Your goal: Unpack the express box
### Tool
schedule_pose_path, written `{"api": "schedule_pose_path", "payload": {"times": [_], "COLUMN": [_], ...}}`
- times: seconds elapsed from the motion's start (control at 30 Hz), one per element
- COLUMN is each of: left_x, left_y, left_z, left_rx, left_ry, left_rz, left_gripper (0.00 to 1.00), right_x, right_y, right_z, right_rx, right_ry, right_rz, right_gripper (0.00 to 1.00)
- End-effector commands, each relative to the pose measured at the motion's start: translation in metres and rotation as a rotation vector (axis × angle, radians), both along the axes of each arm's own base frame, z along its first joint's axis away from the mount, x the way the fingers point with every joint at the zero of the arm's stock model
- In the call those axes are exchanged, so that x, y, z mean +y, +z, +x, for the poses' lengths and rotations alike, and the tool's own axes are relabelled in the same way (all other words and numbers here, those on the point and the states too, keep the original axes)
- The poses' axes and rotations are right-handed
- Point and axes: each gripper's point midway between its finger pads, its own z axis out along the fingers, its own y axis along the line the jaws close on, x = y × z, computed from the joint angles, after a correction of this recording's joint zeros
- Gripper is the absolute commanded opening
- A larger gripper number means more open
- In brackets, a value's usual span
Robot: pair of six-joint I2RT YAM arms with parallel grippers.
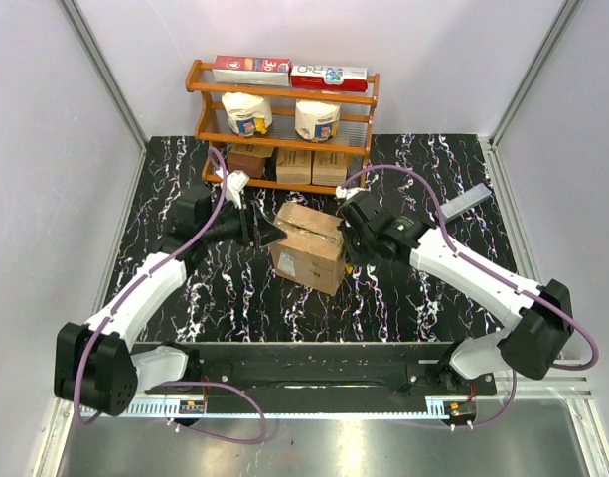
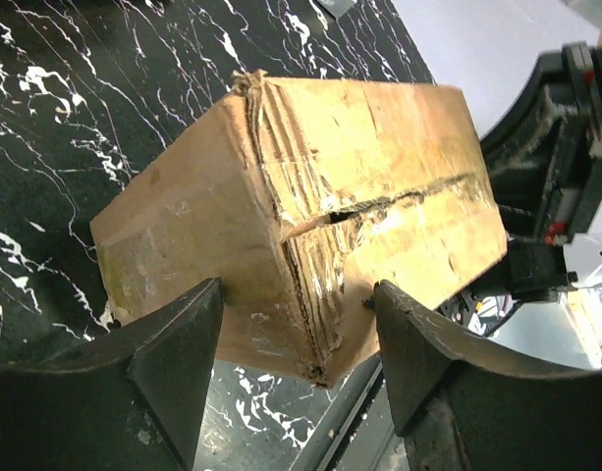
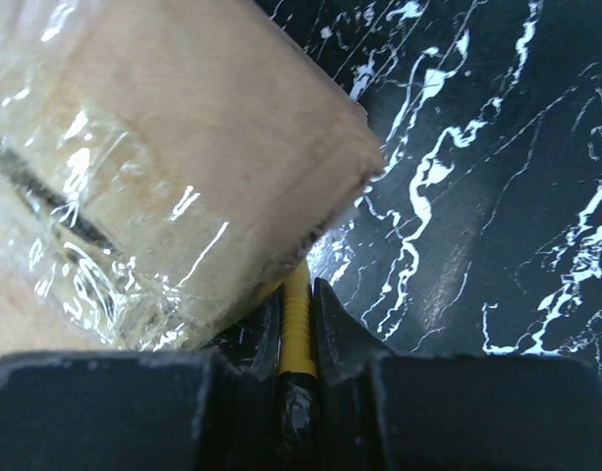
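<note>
Two grippers meet at the express box (image 1: 309,246), one at each end. The left gripper (image 2: 299,294) stands open. Its dark fingers (image 2: 173,363) sit on either side of the box's upper left edge with a gap to the cardboard, and it holds nothing. The right gripper (image 3: 299,289) is nearly closed, pinching a thin yellow stick (image 3: 297,324) just under the opposite corner of the box. I cannot tell what the stick is.

The box lies flat in the middle of the black marbled table (image 1: 234,288). Its long side runs roughly left to right, from one gripper to the other, and is skewed a little so that its right end sits nearer the arms. A seam covered in wrinkled clear tape runs lengthwise along the top and shows a dark slit where it has split. The side facing the arms carries a label with dark print that is too small to read.

Behind the box stands a wooden rack (image 1: 200,109). Small brown cartons (image 1: 309,166) line its bottom shelf, closest to the box. Two white tubs (image 1: 247,112) with blue and orange labels sit on the shelf above, and two flat red-and-white packets (image 1: 251,68) lie on top. Their lettering is not legible. A grey bar (image 1: 466,202) lies well to the right of the box.
</note>
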Motion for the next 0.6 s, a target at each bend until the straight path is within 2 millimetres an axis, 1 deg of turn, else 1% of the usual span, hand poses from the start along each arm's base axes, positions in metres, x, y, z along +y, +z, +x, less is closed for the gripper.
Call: {"api": "schedule_pose_path", "payload": {"times": [0.0, 0.07, 0.17, 0.27, 0.33, 0.37, 0.4, 0.43, 0.47, 0.5, 0.53, 0.57], "left_x": [-0.008, -0.005, -0.001, 0.002, 0.005, 0.005, 0.007, 0.009, 0.01, 0.014, 0.016, 0.019], "left_y": [0.01, 0.008, 0.013, 0.023, 0.026, 0.036, 0.036, 0.036, 0.048, 0.045, 0.051, 0.06], "left_z": [-0.038, -0.042, -0.045, -0.043, -0.038, -0.033, -0.025, -0.023, -0.017, -0.008, -0.003, 0.004], "left_rx": [-0.014, -0.018, -0.051, -0.101, -0.123, -0.148, -0.151, -0.151, -0.177, -0.171, -0.192, -0.217], "left_ry": [-0.122, -0.114, -0.103, -0.086, -0.066, -0.058, -0.036, -0.03, -0.015, 0.022, 0.041, 0.07], "left_rz": [-0.037, -0.03, -0.018, -0.002, 0.024, 0.03, 0.05, 0.075, 0.081, 0.114, 0.129, 0.138], "left_gripper": [0.66, 0.66, 0.7, 0.78, 0.84, 0.86, 0.87, 0.89, 0.9, 0.91, 0.91, 0.91], "right_x": [0.01, 0.01, 0.007, 0.004, 0.002, 0.0, -0.001, -0.003, -0.008, -0.011, -0.014, -0.019], "right_y": [0.027, 0.031, 0.033, 0.033, 0.034, 0.035, 0.037, 0.037, 0.039, 0.043, 0.044, 0.047], "right_z": [0.037, 0.042, 0.047, 0.054, 0.06, 0.062, 0.063, 0.065, 0.067, 0.068, 0.069, 0.071], "right_rx": [-0.132, -0.144, -0.155, -0.162, -0.168, -0.172, -0.174, -0.178, -0.184, -0.19, -0.196, -0.206], "right_ry": [-0.022, -0.029, -0.043, -0.063, -0.083, -0.094, -0.112, -0.125, -0.149, -0.17, -0.186, -0.208], "right_rz": [0.019, 0.01, 0.007, 0.011, 0.023, 0.023, 0.033, 0.035, 0.037, 0.051, 0.056, 0.056], "right_gripper": [0.0, 0.0, 0.0, 0.0, 0.0, 0.0, 0.0, 0.0, 0.0, 0.0, 0.0, 0.0]}}
